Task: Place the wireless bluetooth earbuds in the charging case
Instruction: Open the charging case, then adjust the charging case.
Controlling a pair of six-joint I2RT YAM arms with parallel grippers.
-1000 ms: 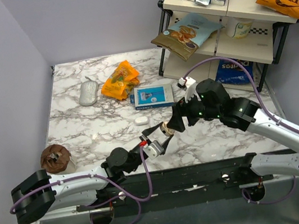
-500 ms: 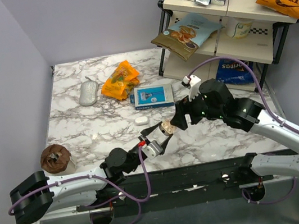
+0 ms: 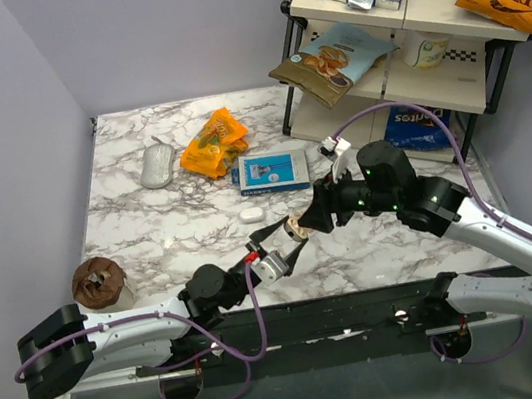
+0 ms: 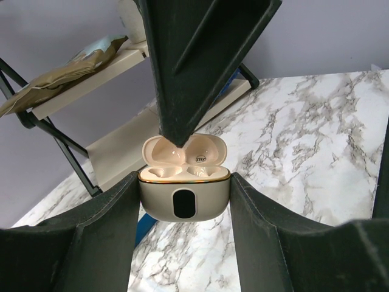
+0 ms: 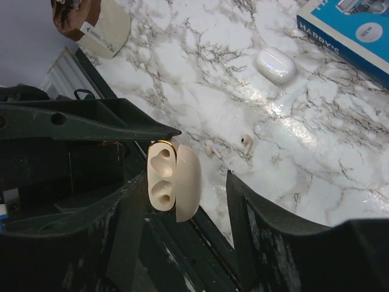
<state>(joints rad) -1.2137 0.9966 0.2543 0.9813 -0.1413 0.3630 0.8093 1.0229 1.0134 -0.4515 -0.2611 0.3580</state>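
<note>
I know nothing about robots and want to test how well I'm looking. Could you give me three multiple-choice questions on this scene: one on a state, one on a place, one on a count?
1. The cream charging case clamped in the left gripper is:
A. open, both wells empty
B. shut
C. open, both wells filled

2. The earbuds are:
A. inside the case
B. on the marble table
C. clamped in the left gripper

3. How many earbuds show?
A. one
B. four
C. two

Answers:
1 A: the lid stands up and both wells are bare in the wrist views.
2 B: they lie loose on the marble beyond the case.
3 C: two small cream pieces lie side by side.
</note>
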